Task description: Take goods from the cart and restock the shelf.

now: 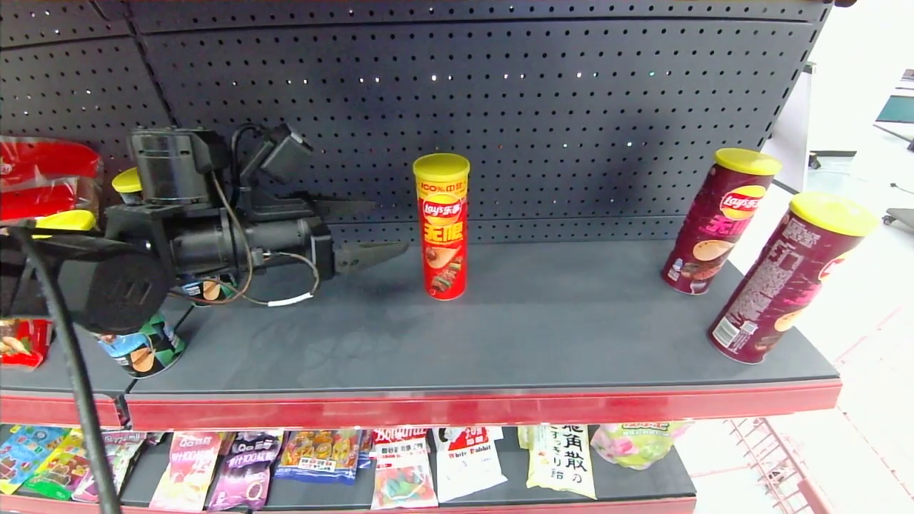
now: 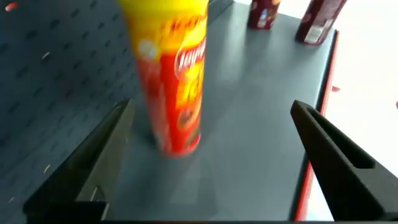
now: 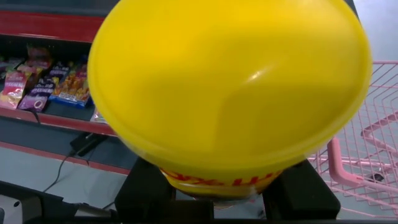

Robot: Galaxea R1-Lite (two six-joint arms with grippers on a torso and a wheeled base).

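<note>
Below and in front of the red chip can [image 1: 441, 227], a lower shelf [image 1: 643, 485] carries a row of flat snack packets [image 1: 400, 467], about nine as far as they can be counted. Above it runs the red front lip of the dark grey shelf [image 1: 543, 335] on which the red chip can stands upright near the middle of the board: a tall red tube with a yellow lid and a picture of food low on its side. To its left, a green-and-black can [image 1: 143, 350] sits near the shelf's front edge, partly under the arm. The left gripper [image 1: 371, 253] hangs level just left of the red chip can, its claw spread wide with nothing in it; in the left wrist view its two dark fingers [image 2: 93, 168] stand far apart with the can ahead of them. Well to the right stand two maroon chip cans [image 1: 717, 221], also yellow-lidded, one nearer the front edge than the other. Behind the red chip can rises a dark pegboard [image 1: 500, 93]. The right gripper [image 3: 214, 196] is clamped around a held chip can [image 3: 230, 93], red-bodied, its yellow lid facing the wrist camera, with the pink wire cart [image 3: 379, 124] beside it.
</note>
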